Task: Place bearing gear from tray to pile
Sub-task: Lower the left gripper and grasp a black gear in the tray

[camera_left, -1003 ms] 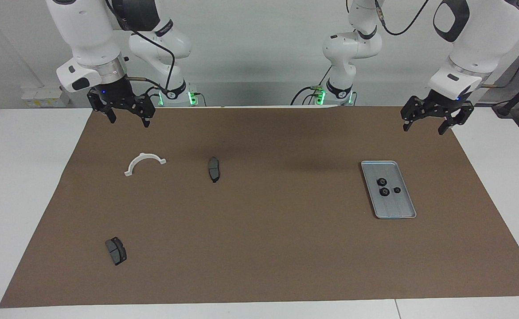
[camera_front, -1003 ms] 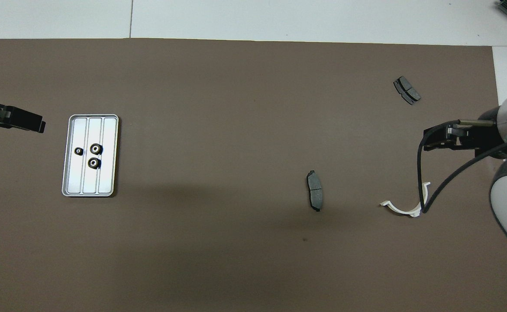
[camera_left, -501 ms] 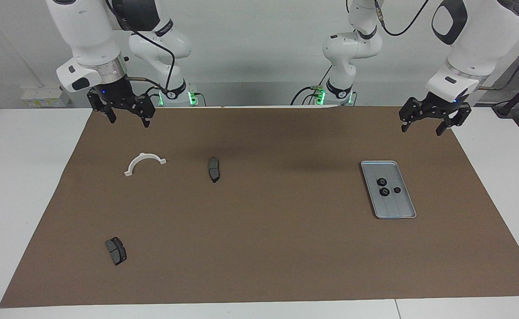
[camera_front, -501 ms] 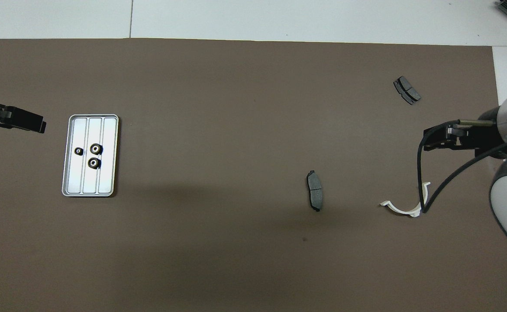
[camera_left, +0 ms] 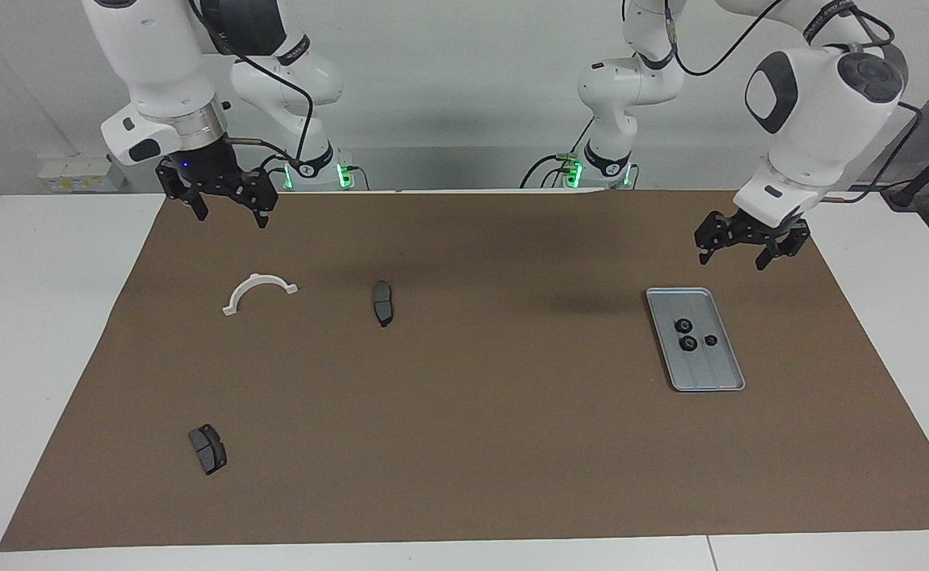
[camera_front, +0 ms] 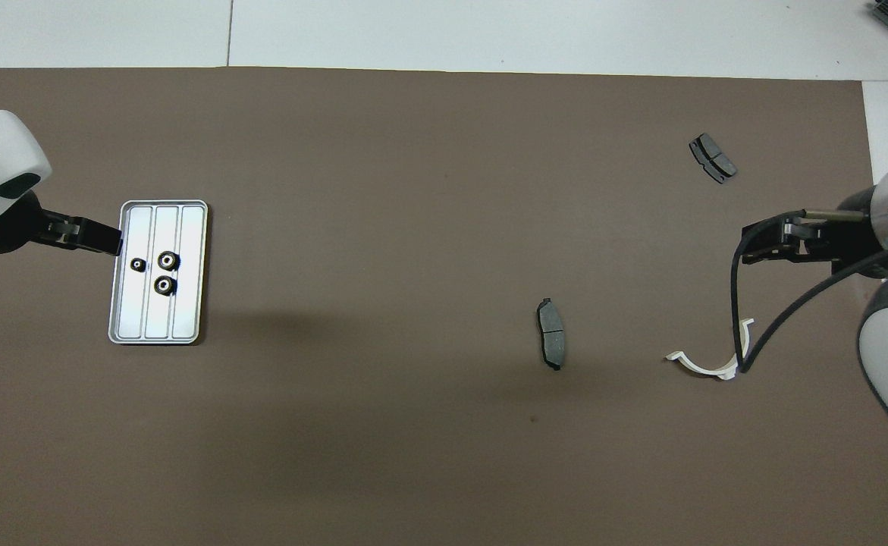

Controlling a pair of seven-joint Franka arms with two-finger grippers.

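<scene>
The silver-grey ridged tray (camera_left: 708, 373) (camera_front: 157, 322) lies on the brown mat toward the left arm's end of the table. Three black bearing gears sit in it: two larger ones (camera_left: 681, 325) (camera_left: 689, 342) (camera_front: 168, 261) and a smaller one (camera_left: 711, 340) (camera_front: 137, 264). My left gripper (camera_left: 732, 260) (camera_front: 114, 244) hangs open and empty in the air, over the mat just beside the tray's rim, touching nothing. My right gripper (camera_left: 230, 218) (camera_front: 747, 254) waits open and empty, high over the mat at the right arm's end. A pile is out of view.
A white curved bracket (camera_left: 259, 290) (camera_front: 709, 365) lies under the right gripper's side of the mat. One dark brake pad (camera_left: 382, 303) (camera_front: 551, 343) rests mid-table. Another brake pad (camera_left: 207, 449) (camera_front: 713, 158) lies farther from the robots.
The left arm has moved almost straight down, lowering its open gripper just beside the tray. The right arm and all objects stayed still.
</scene>
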